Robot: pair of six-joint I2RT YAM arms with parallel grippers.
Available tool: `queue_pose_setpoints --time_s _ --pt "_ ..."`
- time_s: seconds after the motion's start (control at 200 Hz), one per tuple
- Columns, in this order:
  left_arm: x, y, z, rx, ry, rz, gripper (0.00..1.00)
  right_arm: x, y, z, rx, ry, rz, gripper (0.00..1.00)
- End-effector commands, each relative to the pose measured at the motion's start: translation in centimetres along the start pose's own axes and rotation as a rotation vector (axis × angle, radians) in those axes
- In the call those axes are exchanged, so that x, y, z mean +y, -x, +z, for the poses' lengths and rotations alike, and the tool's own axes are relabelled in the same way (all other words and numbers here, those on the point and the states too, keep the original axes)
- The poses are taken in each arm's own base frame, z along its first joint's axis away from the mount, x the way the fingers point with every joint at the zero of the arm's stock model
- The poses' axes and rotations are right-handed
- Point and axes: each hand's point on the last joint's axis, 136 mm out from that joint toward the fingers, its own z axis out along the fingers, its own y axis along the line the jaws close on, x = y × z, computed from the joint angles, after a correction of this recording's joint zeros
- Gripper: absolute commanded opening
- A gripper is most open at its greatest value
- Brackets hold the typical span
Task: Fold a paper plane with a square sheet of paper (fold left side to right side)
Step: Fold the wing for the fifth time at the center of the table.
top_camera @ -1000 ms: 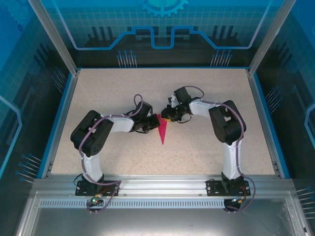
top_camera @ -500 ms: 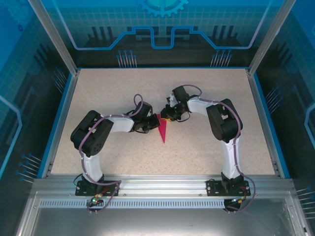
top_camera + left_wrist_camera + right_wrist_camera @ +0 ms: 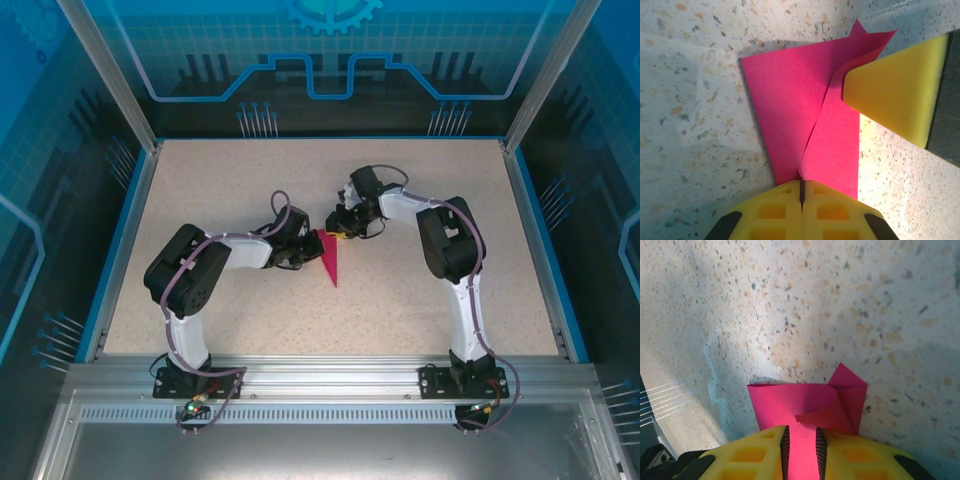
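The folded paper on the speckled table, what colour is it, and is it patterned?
Plain magenta-pink folded paper, no markings; clearest in the left wrist view.

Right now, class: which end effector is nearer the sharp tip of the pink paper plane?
Left. The left end effector grips the paper plane on its left edge, nearer the tip; the right end effector is part open over the wide far end.

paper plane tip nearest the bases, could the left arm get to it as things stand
Probably not at once. The left gripper is shut on the paper plane at its wide far end, beside the right gripper, part open over it. The table around the tip looks bare, so letting go first would free the way.
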Motion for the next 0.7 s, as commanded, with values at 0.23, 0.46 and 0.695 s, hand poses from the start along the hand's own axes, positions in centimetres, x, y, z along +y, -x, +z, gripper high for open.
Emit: queue_pose_setpoints --time_s 0.23,0.46,0.695 --pt "9.2 -4.2 0.4 0.122 0.298 -0.06 0.0 -2.3 5.3 -1.2 -0.111 -0.052 0.012 0.26" --pt "9.1 -4.1 0.3 0.122 0.296 -0.061 0.0 -3.0 6.8 -0.5 -0.116 -0.07 0.023 0.29" --pt "8.9 -4.0 0.2 0.116 0.29 -0.06 0.0 -0.7 6.7 -5.0 -0.185 -0.03 -0.032 0.31"
